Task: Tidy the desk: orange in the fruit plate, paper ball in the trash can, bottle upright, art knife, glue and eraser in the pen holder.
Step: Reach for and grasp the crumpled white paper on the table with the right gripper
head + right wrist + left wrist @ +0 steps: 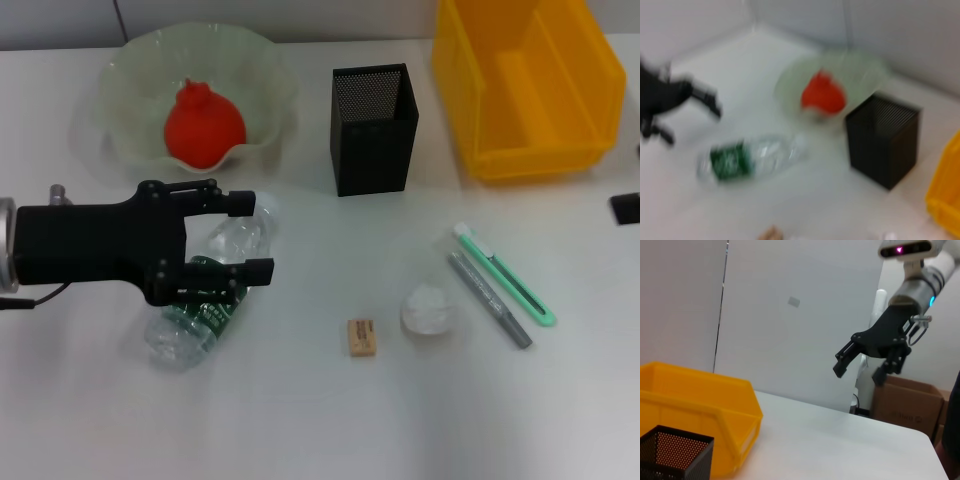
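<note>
The black left end effector (255,236) hovered with fingers spread directly above the fallen clear plastic green-labelled bottle (205,300) on the white tabletop (320,420).

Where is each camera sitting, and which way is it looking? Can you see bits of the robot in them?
Head view: sits on the robot's head, looking down at the desk; the left end effector shows, open above the lying bottle.
Left wrist view: sits on the left arm, looking sideways across the desk at the yellow bin and pen holder; the right end effector hangs open in the air farther off.
Right wrist view: sits on the right arm, looking down at the bottle, fruit plate and pen holder; the left end effector shows.
All three views share the pen holder.
</note>
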You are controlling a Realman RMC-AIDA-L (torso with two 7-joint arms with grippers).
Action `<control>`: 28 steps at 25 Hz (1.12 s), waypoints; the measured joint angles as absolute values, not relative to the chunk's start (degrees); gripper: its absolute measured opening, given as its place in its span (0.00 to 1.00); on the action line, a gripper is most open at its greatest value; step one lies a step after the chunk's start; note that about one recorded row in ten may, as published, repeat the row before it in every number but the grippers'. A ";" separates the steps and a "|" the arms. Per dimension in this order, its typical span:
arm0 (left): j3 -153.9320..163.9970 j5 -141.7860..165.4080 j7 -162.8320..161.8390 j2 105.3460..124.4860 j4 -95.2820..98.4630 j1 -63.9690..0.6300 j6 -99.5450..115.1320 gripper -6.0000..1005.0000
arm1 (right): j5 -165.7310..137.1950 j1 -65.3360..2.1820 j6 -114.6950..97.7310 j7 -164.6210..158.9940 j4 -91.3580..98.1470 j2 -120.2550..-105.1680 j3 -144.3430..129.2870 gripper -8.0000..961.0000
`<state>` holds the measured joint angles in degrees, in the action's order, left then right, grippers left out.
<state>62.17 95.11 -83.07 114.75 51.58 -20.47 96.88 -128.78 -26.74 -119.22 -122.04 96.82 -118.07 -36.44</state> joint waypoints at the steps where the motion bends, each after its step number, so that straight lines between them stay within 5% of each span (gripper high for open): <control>1: 62.17 95.11 -83.07 114.75 51.58 -20.47 96.88 0.81 | -131.10 -28.42 -120.03 -124.81 98.42 -117.89 -39.72 0.82; 5: 61.85 97.58 -82.76 114.30 50.88 -20.14 99.53 0.81 | -140.96 -34.61 -120.55 -132.49 97.61 -117.78 -51.54 0.81; 9: 61.44 99.14 -82.90 114.30 50.81 -20.38 100.79 0.81 | -147.58 -40.67 -116.48 -134.80 88.69 -119.33 -61.10 0.81; 28: 60.06 99.67 -82.63 114.41 49.98 -20.31 100.63 0.81 | -143.82 -43.81 -88.28 -136.29 61.70 -119.65 -87.99 0.80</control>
<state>60.06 99.67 -82.63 114.41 49.98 -20.31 100.63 -143.82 -43.81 -88.28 -136.29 61.70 -119.65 -87.99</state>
